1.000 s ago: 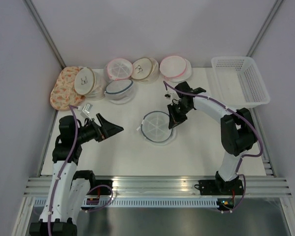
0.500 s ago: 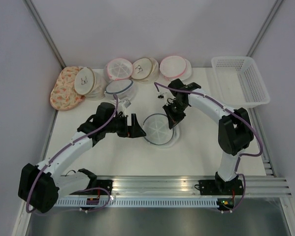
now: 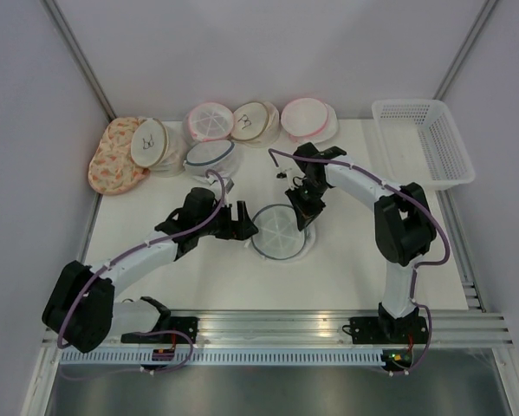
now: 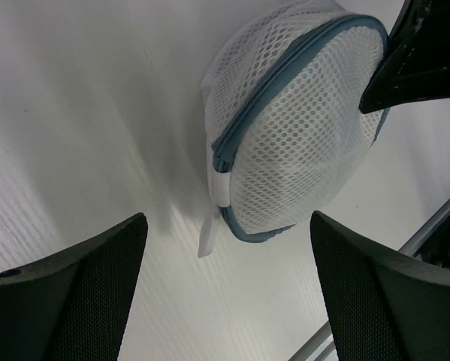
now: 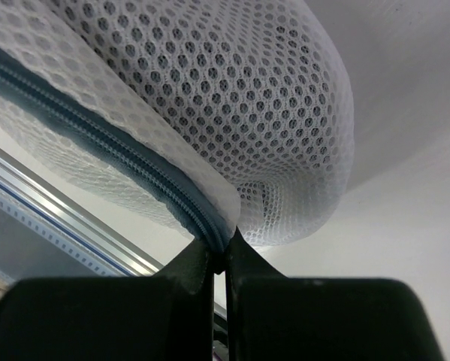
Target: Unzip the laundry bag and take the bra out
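At table centre: the laundry bag [image 3: 276, 230] lies flat face up and looks zipped shut; the bra is not visible, presumably inside.
Right gripper [image 5: 218, 259]: clenched on the bag's grey-blue rim at its 2 o'clock edge, likely to anchor it against the zip's pull.
Left gripper [image 3: 240, 224]: released, jaws spread wide at the bag's 9 o'clock side, framing the white pull tab [image 4: 208, 233] without touching it.
Step in hand: lining up to pinch the tab.
Risk: the limp tab may slip away.

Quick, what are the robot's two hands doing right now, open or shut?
Left gripper: open, holding nothing, facing the laundry bag.
Right gripper: shut, pinching the laundry bag's zipper rim.
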You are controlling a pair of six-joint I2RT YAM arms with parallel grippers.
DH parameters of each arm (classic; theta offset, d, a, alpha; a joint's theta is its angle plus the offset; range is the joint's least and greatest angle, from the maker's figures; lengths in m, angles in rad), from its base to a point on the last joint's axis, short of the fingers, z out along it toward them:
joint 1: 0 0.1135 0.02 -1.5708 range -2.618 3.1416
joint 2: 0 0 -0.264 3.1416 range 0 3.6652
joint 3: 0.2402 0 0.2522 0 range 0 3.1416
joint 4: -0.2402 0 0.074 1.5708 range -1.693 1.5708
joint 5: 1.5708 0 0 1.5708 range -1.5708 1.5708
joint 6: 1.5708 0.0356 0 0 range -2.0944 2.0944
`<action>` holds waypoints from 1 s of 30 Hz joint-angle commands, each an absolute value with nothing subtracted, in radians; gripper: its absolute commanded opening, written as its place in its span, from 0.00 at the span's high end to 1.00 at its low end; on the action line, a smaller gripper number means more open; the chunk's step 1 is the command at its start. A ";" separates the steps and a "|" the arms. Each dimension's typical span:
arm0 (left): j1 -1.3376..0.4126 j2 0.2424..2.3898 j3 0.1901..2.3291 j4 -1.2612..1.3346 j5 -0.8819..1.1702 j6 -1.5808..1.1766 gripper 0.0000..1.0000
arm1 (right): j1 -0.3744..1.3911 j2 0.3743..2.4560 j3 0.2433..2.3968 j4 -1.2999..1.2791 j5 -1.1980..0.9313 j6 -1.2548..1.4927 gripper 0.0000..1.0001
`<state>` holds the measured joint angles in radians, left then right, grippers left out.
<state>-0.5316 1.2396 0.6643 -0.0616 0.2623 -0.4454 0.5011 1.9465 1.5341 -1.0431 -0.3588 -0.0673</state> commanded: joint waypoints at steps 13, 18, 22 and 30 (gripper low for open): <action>-0.581 1.434 0.499 0.497 0.462 -0.529 0.28 | 0.500 2.040 1.571 -1.022 -0.356 -0.074 1.00; -0.591 1.479 0.525 0.511 0.534 -0.549 0.74 | 0.500 2.036 1.577 -1.012 -0.365 -0.061 1.00; -0.606 1.461 0.525 0.506 0.557 -0.577 0.98 | 0.499 1.996 1.574 -1.000 -0.348 -0.031 0.99; -0.623 1.236 0.492 0.352 0.413 -0.710 0.98 | 0.491 1.804 1.503 -0.962 -0.189 0.109 0.54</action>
<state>-0.6098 1.3674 0.5003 0.4011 0.4896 -0.6159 0.4931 1.9388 1.5238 -1.0019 -0.2893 0.0246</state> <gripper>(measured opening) 0.056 0.376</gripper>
